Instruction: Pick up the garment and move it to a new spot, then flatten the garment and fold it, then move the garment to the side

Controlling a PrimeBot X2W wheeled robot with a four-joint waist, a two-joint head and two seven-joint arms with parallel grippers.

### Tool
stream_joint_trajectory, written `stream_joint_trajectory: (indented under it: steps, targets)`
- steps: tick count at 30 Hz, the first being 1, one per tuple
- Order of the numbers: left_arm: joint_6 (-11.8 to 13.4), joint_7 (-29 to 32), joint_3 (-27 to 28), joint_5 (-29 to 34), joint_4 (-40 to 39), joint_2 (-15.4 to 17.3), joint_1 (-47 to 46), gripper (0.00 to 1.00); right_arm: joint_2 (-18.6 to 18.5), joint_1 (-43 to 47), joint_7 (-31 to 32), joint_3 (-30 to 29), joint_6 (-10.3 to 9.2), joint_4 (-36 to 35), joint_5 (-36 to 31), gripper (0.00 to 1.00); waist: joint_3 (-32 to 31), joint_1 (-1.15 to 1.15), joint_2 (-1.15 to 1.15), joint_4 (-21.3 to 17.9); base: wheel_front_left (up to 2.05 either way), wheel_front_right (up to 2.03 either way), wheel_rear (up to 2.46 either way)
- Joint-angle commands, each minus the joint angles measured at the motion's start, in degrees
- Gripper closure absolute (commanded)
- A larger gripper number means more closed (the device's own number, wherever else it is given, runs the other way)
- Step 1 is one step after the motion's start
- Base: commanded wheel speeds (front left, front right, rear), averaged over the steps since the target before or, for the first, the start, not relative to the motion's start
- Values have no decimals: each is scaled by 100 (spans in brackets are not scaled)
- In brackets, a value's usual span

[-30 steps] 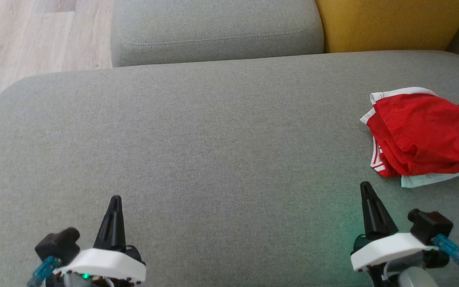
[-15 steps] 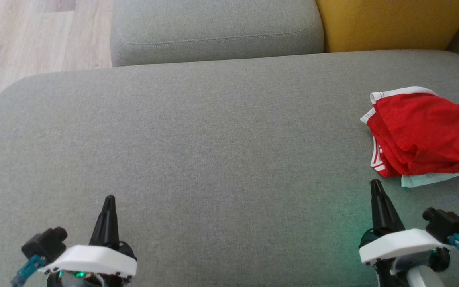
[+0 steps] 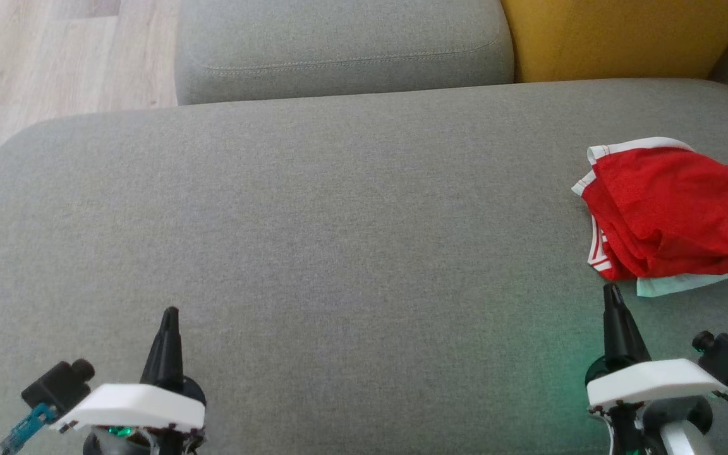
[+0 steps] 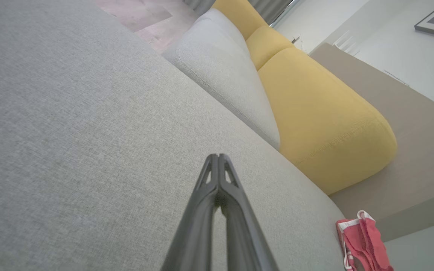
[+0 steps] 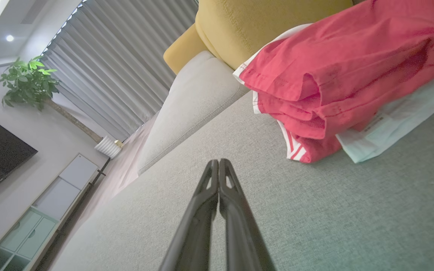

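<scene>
Near the seat cushion's (image 3: 339,240) right edge: red garment (image 3: 670,212) in a loose layered stack. Left gripper (image 3: 170,316) and right gripper (image 3: 613,294) both clenched, empty, near front edge. Fits either pre-pickup or folded-and-set-aside; can't call the step, so no next move named.

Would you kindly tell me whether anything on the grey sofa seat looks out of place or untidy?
The red garment with white trim sits bunched in uneven layers toward the right end of the grey fabric seat cushion, and a pale sheet-like piece pokes out beneath it. Nothing looks spilled or damaged.
</scene>
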Motion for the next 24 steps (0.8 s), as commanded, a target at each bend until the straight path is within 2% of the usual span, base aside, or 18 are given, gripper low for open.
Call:
stream_joint_trajectory:
  steps: [1, 24]
  targets:
    - [-42, 34, 167, -120, -157, 86, -351, 100, -99, -328, 21, 4, 9, -215, 145, 100, 0, 0, 0, 0, 0, 0, 0]
    - [-236, 392, 422, -1594, 3, 110, -549, 100, -111, -391, 384, -221, 12, -296, 1784, 100, 14, 0, 0, 0, 0, 0, 0]
